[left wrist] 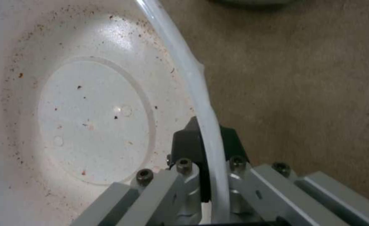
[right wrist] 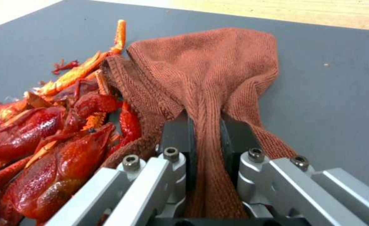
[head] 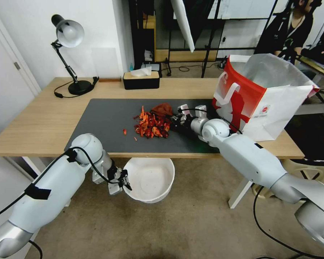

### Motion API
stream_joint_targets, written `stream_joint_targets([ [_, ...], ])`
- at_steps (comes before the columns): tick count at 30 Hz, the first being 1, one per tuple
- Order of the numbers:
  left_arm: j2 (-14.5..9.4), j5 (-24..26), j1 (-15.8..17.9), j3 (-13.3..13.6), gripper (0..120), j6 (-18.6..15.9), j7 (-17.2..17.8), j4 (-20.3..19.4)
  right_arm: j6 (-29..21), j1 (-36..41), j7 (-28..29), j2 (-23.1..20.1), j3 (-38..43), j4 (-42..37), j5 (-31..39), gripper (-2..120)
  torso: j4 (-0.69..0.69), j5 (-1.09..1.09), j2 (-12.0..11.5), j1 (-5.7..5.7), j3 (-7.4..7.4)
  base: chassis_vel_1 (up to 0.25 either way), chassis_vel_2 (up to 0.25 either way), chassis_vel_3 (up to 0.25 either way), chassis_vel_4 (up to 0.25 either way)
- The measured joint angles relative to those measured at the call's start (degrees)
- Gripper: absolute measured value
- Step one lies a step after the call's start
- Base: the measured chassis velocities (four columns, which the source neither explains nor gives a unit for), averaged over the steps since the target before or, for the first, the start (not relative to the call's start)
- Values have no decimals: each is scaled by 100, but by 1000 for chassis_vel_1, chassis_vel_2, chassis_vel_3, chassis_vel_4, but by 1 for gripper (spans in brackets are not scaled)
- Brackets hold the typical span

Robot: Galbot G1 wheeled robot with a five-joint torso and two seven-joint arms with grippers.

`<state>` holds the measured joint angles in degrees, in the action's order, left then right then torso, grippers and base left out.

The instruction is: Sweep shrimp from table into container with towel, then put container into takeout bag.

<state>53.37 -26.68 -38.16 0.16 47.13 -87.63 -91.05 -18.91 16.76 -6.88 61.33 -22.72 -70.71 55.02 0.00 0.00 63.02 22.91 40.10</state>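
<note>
shrimp: your pile [head: 152,126] sits mid-mat on the table [head: 36,122], a couple of strays lying loose on its left, well back from the near edge, so there's plenty of dragging left.

towel: bunched right against the far-right side of the heap [right wrist: 209,72], so any pull toward you should take the pile along with it.

right gripper: you've got it [head: 176,120] low on the mat, fingers pinched tight on a fold of the cloth.

container: the white bowl [head: 150,178] hangs below the table's near edge, under the heap, mouth up. Basically a catch basin, with nothing in it but specks.

left gripper: it [head: 123,182] clamps the bowl's rim, one pad inside [left wrist: 189,146], one outside.

takeout bag: it [head: 257,95] stands open on the table's right end, just beside your right arm, presumably ready for the bowl.
</note>
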Motion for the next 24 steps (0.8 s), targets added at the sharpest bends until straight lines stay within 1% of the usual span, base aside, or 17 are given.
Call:
stream_joint_targets([
  [12, 21, -36, 101, 65, 0, 0, 0, 18, -29, 74, 35, -61, 3, -147, 35, 10, 0, 0, 0, -1, 0, 0, 0, 0, 0],
  [14, 24, -65, 188, 153, 0, 0, 0, 31, -64, 138, 72, -124, 3, -283, 73, 10, 0, 0, 0, 0, 0, 0, 0, 0, 0],
  [17, 41, -79, 231, 204, 0, 0, -1, 42, -110, 180, 106, -166, 9, -392, 120, 10, 0, 0, 0, 0, 0, 0, 0, 0, 0],
  [20, 69, -89, 248, 224, 0, 0, -2, 60, -154, 223, 117, -219, 9, -497, 137, 10, 1, 1, 0, 0, 0, 0, 0, 0, 0],
  [24, 100, -86, 297, 243, 0, 0, -3, 104, -206, 315, 120, -326, -16, -712, 151, 10, -1, 0, 1, 0, -1, 0, 0, 0, 0],
])
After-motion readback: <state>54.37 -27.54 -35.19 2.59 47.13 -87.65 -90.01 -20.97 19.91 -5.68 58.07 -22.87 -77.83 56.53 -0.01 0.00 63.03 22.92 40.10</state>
